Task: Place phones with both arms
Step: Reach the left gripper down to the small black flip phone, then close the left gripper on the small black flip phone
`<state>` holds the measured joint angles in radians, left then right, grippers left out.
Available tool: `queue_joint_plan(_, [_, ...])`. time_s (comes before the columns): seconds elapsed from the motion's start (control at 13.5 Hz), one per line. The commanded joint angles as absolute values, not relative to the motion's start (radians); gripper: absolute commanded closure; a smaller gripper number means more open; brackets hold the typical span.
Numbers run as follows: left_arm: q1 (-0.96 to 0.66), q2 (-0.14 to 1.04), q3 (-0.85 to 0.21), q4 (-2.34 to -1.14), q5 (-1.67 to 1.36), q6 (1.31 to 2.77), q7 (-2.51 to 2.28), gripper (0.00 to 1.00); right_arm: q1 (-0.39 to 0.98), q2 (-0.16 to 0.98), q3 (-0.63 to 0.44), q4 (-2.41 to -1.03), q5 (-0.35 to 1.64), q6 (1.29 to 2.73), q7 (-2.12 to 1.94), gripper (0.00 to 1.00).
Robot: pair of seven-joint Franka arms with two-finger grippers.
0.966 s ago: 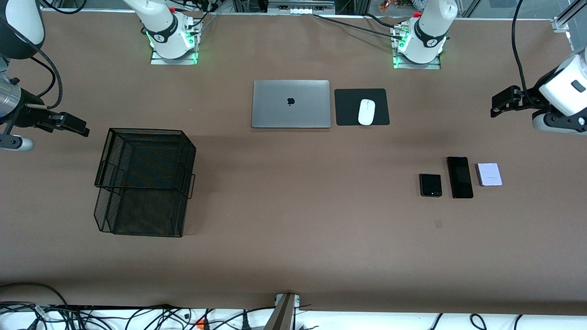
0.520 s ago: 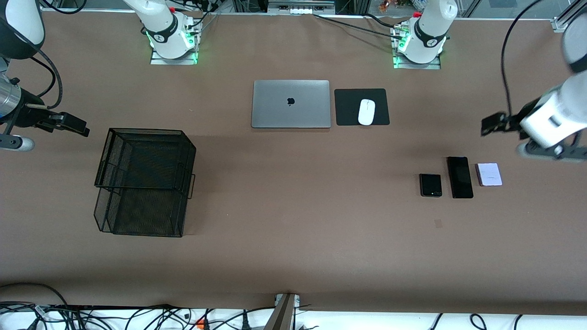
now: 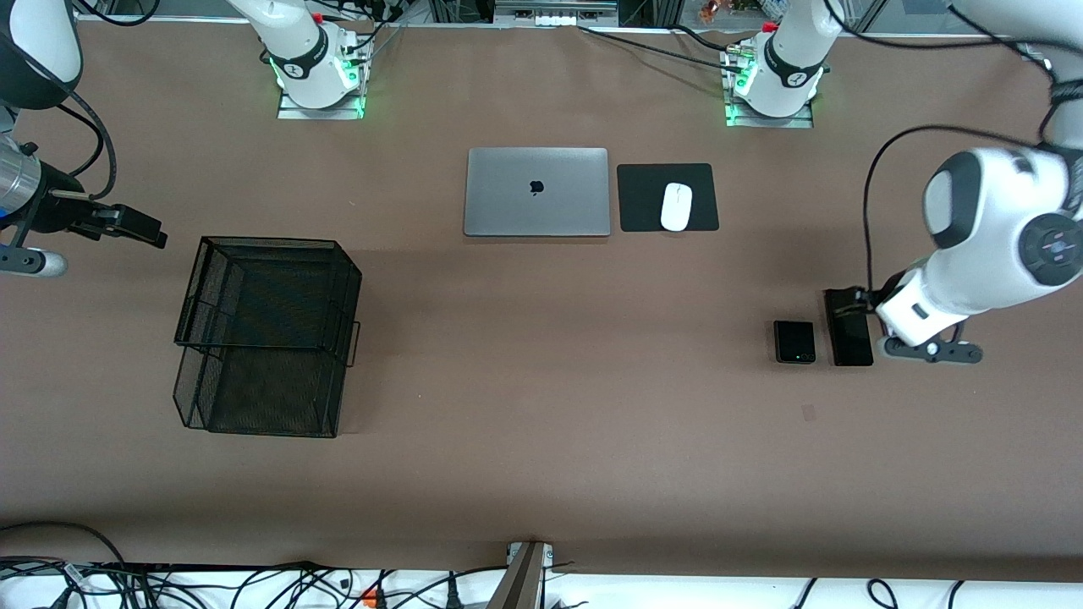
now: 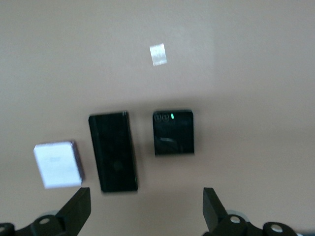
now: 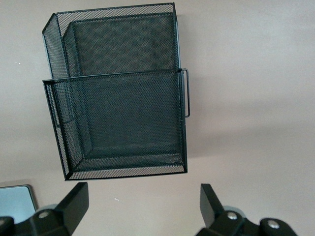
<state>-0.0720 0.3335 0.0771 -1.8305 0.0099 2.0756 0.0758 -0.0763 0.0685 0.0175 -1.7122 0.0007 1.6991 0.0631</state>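
Table (image 3: 541, 474): I see it carrying everything, with nothing lifted off it yet.
Wire basket (image 3: 266, 334): I read it as where the phones go, though that is my guess; it sits well apart from the row of phones, toward the right arm's end, and both tiers look empty in the right wrist view.
Laptop (image 3: 536, 192): closed, farther from the front camera than the phones; not part of my job.
Left arm: I have it over the phones, its body hiding the pink-white one in the front view.
Right arm: waiting at its own end, well apart from the phones.
Left gripper (image 4: 142, 209): jaws spread wide and holding nothing, hanging over the long phone.
Right gripper (image 5: 140, 209): jaws wide apart and empty, over bare table beside the basket.
Long black phone (image 4: 112, 151): flat on the table, middle of the row.
Small black phone (image 4: 173, 132): just beside the long phone, on its basket side.
Pink-white phone (image 4: 57, 163): just beside the long phone, away from the basket.
Progress: I judge nothing placed; all three phones remain.
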Motion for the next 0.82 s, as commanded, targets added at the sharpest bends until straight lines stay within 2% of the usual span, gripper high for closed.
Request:
queue_joint_plan(0.0, [-0.061, 0.337, 0.077, -1.942, 0.002, 2.238, 0.106, 0.0, -0.086, 0.074, 0.025, -1.69, -0.005, 1.677, 0.071, 0.0])
queue_joint_plan(0.15, [-0.063, 0.368, 0.075, -1.962, 0.002, 2.288, 0.103, 0.0, -0.086, 0.074, 0.025, -1.69, -0.005, 1.677, 0.071, 0.0])
queue_joint_plan(0.37, [-0.064, 0.38, 0.069, -2.058, -0.005, 2.445, 0.078, 0.0, -0.086, 0.074, 0.025, -1.692, -0.003, 1.677, 0.071, 0.0])
queue_joint_plan(0.52, [-0.078, 0.399, 0.066, -2.066, -0.005, 2.453, 0.046, 0.0, -0.086, 0.074, 0.023, -1.692, -0.003, 1.677, 0.071, 0.0])
queue_joint_plan(0.74, [-0.086, 0.419, 0.041, -2.115, -0.005, 2.552, -0.012, 0.0, -0.087, 0.074, 0.023, -1.69, -0.003, 1.675, 0.071, 0.0])
